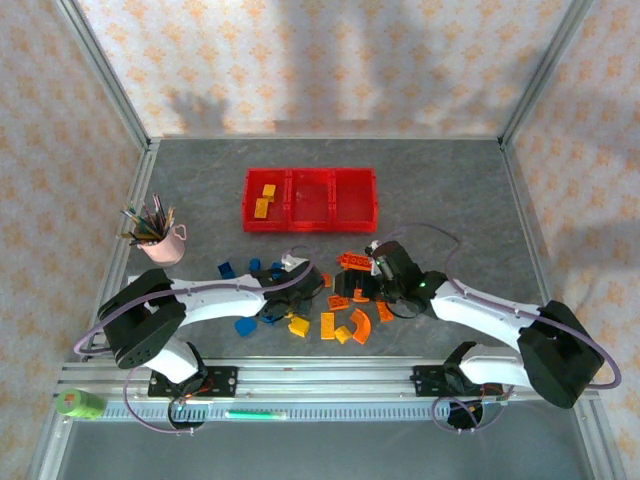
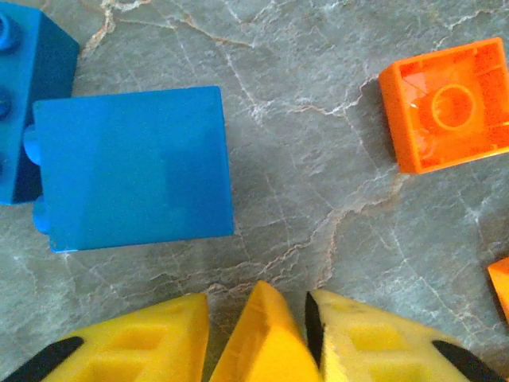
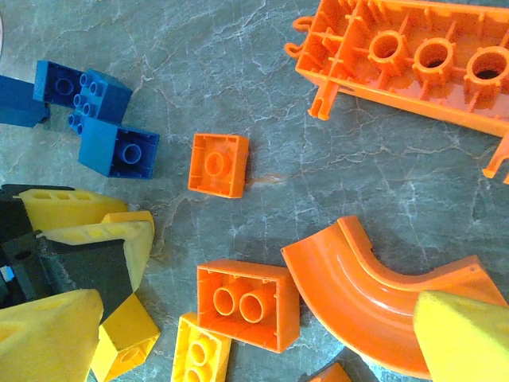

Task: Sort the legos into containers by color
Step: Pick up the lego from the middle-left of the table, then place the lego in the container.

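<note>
Left fingers (image 2: 135, 342) are closed narrow on a yellow brick (image 2: 262, 346) low over the table (image 2: 318, 159), with a blue brick (image 2: 135, 167) just ahead. Right fingers (image 3: 461, 334) are spread wide above orange pieces (a curved arch (image 3: 358, 278), a square-ish brick (image 3: 246, 306)). Loose legos (image 1: 335, 305) are scattered between both arms. Farther back the red containers (image 1: 310, 227) are seen, with two yellowish bricks (image 1: 264, 198) in the left compartment.

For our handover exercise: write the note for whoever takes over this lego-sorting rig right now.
Left gripper: shut on a yellow brick, low over the table.
Right gripper: open above an orange arch.
Done: two bricks in the containers' left compartment.
Left to do: blue, yellow and orange legos scattered between the arms, all unsorted.
</note>
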